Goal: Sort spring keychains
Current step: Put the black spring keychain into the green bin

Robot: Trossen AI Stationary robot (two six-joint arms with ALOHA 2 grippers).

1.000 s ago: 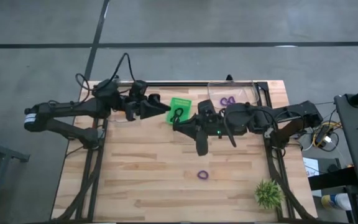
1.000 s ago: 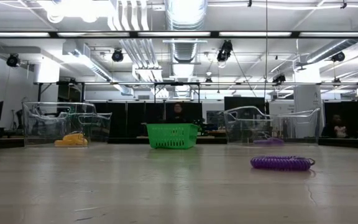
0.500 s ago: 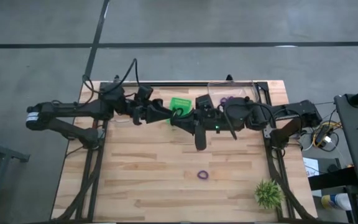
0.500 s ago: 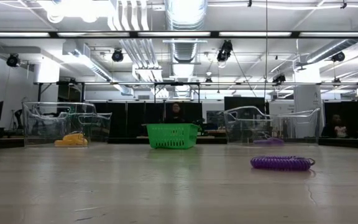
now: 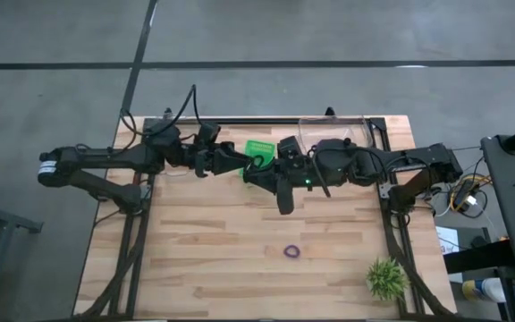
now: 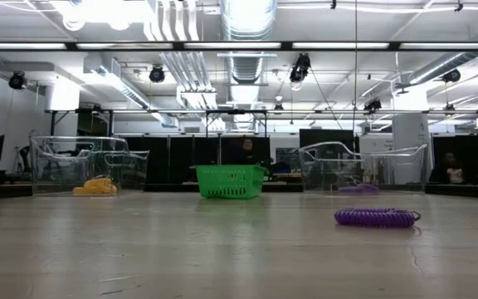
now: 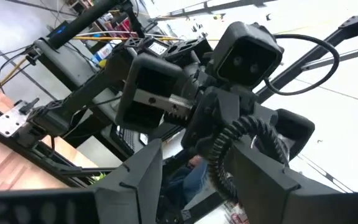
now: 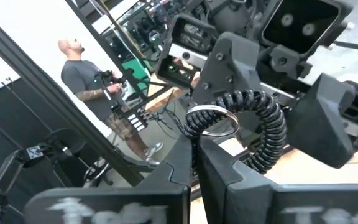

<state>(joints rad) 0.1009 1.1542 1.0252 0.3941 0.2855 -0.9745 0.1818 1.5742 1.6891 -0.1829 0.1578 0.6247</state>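
A: What's the biggest thing, and what sits on it?

B: The wooden bench (image 5: pixel 222 241). Take the green basket (image 5: pixel 259 148) at its far edge as the marker: a clear bin (image 5: pixel 333 134) stands just beside it on the right arm's side, with purple coils inside.

A: Where are the arms?

B: Both meet just at the basket. The right pincer (image 8: pixel 194 146) is pressed together, pinching a black spring keychain (image 8: pixel 263 127). The left pincer (image 7: pixel 194 165) is spread, one finger either side of the same black coil.

A: Anything loose?

B: A purple spring keychain (image 5: pixel 291 251) lies alone on the bench, well toward the near edge from the basket. A spiky green plant (image 5: pixel 387 278) stands farther off still, by the near right corner.
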